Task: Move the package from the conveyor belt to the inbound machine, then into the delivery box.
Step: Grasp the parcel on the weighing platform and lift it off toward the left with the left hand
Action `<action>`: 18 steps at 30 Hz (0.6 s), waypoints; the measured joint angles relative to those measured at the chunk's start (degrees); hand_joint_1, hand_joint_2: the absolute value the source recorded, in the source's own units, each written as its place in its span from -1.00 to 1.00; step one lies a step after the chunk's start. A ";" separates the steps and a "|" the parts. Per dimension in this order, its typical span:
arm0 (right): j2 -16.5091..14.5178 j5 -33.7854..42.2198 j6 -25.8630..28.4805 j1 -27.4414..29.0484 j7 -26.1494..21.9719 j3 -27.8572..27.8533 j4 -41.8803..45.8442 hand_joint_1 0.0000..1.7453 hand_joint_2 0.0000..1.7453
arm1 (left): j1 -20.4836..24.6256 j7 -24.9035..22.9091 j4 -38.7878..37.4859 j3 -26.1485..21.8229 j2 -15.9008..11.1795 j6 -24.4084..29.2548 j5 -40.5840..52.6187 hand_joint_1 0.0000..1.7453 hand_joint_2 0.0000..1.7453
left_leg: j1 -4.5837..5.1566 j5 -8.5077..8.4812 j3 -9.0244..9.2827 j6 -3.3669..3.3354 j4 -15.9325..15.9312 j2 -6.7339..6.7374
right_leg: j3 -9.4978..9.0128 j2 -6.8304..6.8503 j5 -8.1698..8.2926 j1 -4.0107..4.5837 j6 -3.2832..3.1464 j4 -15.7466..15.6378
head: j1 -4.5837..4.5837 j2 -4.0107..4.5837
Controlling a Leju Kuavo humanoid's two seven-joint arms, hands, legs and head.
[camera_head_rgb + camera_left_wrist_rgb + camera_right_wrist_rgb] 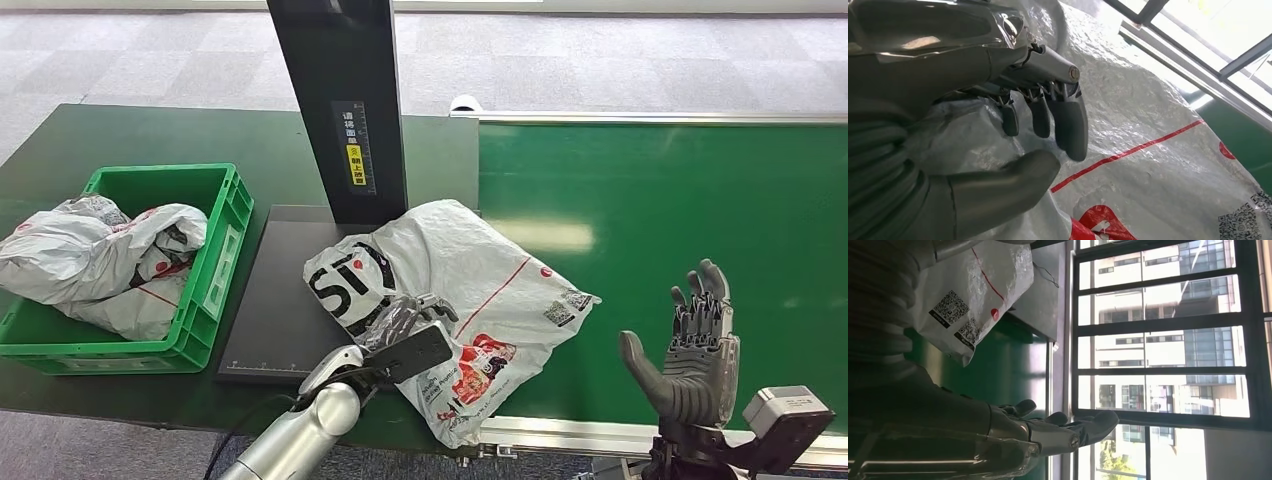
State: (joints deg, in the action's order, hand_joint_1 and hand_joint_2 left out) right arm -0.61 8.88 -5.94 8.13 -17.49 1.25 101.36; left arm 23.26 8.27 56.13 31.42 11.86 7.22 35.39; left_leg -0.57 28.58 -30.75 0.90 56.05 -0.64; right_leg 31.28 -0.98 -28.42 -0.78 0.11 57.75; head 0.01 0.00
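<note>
Green belt (660, 200): crinkled white pkg (470, 290), red/black print.

grey carpet-tile floor (620, 60), tall sunlit windows (1158, 345)

Left arm (300, 430): polished silver tube, rounded joint casing, thin black cable trailing at 7 o'clock. Left hand (405, 325): dark grey segmented fingers, black rectangular camera box on the wrist. Up close, left hand (1043, 115) shows a smooth grey thumb, ribbed grey cover, small round screw at a knuckle. Right hand (692, 355): matte grey, dark ribbed fingers, pale grey camera box at 4 o'clock.
</note>
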 joint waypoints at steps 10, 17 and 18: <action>0.09 0.32 0.43 0.65 -0.63 -0.04 0.25 -1.00 1.00 | 0.14 1.11 0.94 0.57 -0.55 4.28 5.78 1.00 1.00 | 0.00 0.00 -0.01 0.00 0.00 0.00 | -0.01 0.00 0.00 0.00 0.00 0.00 | -0.01 0.00; 0.37 0.19 2.85 1.67 -1.02 -0.07 0.84 -1.00 1.00 | -2.74 5.51 13.91 -2.36 -2.35 9.34 1.01 1.00 1.00 | -0.01 0.00 -0.04 0.00 -0.01 0.00 | 0.01 0.00 0.00 0.02 0.00 0.01 | 0.00 0.00; 0.46 0.23 3.10 1.80 -1.10 -0.07 0.88 -1.00 1.00 | -3.01 5.82 16.80 -2.97 -2.79 10.09 0.65 1.00 1.00 | -0.01 0.00 -0.04 0.00 -0.01 0.00 | 0.01 0.00 0.00 0.02 0.00 0.01 | 0.00 0.00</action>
State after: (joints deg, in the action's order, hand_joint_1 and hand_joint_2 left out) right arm -0.14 9.11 -2.84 9.92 -18.59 1.18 102.24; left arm 20.24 14.09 72.94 28.46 9.07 17.31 36.04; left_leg -0.58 28.58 -30.79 0.90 56.04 -0.64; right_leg 31.29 -0.98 -28.42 -0.76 0.11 57.75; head 0.01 0.00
